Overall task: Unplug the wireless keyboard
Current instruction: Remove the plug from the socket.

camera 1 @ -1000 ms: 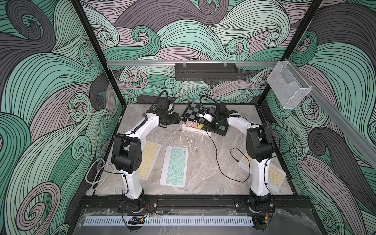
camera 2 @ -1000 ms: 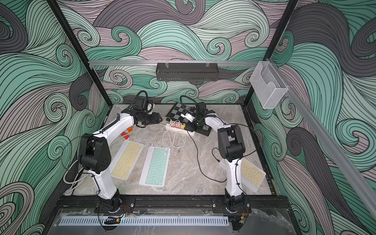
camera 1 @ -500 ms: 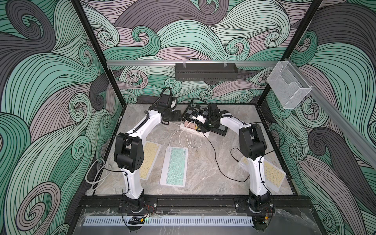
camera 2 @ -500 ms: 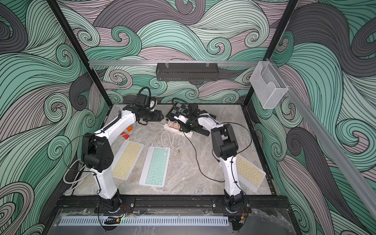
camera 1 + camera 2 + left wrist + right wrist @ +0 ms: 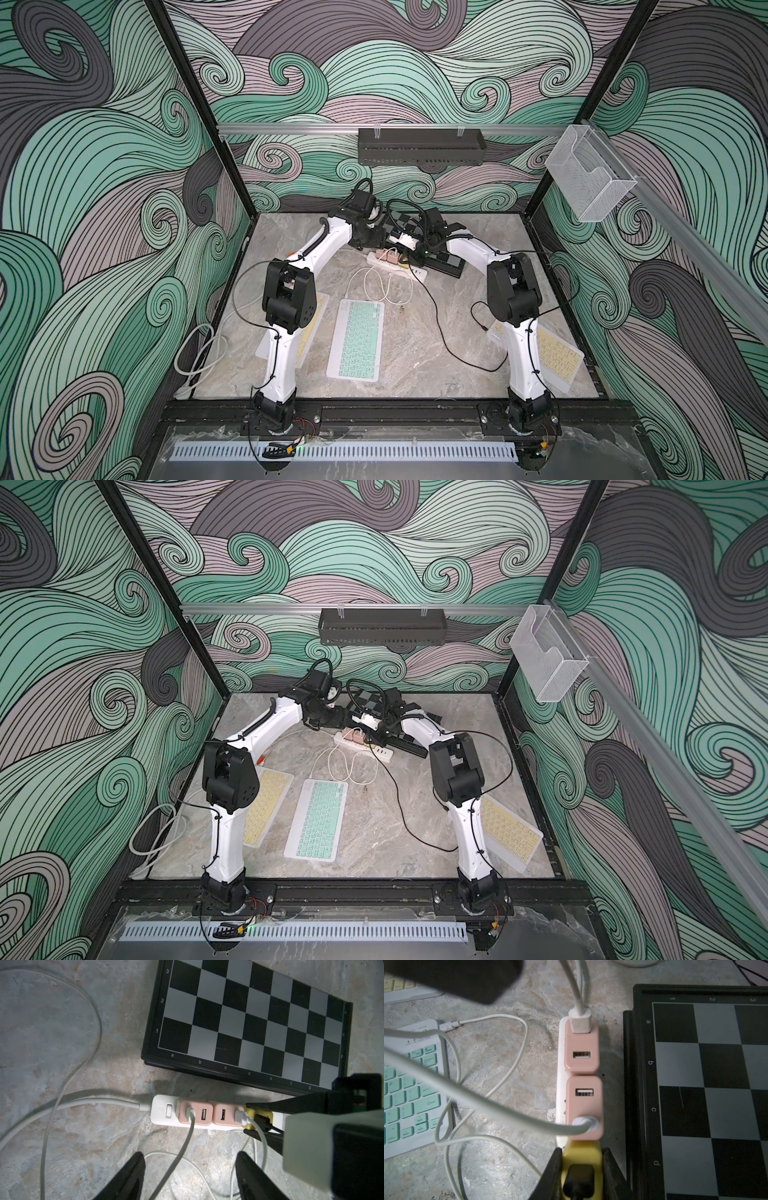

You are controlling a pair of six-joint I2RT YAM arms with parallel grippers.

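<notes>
A white power strip point(image 5: 397, 269) lies at the back of the table and carries two pink USB adapters point(image 5: 581, 1049) and a yellow adapter point(image 5: 581, 1153). My right gripper point(image 5: 581, 1151) is shut on the yellow adapter, one finger on each side. A black plug point(image 5: 579, 1176) sits in that adapter, and its black cable point(image 5: 440, 332) runs toward the yellow keyboard point(image 5: 555, 357) at the right. White cables from the pink adapters lead to the mint keyboard point(image 5: 356, 338). My left gripper point(image 5: 189, 1155) hangs open just in front of the strip, with only white cable under it.
A black chessboard point(image 5: 249, 1018) lies right behind the power strip. Another yellow keyboard point(image 5: 309, 328) lies under my left arm. White cable loops point(image 5: 386, 291) lie between the strip and the mint keyboard. A thick white cord point(image 5: 195, 353) trails off the table's left edge.
My right gripper has moved left onto the power strip and closed on the yellow adapter. My left gripper has come in closer to the strip and stays open.
</notes>
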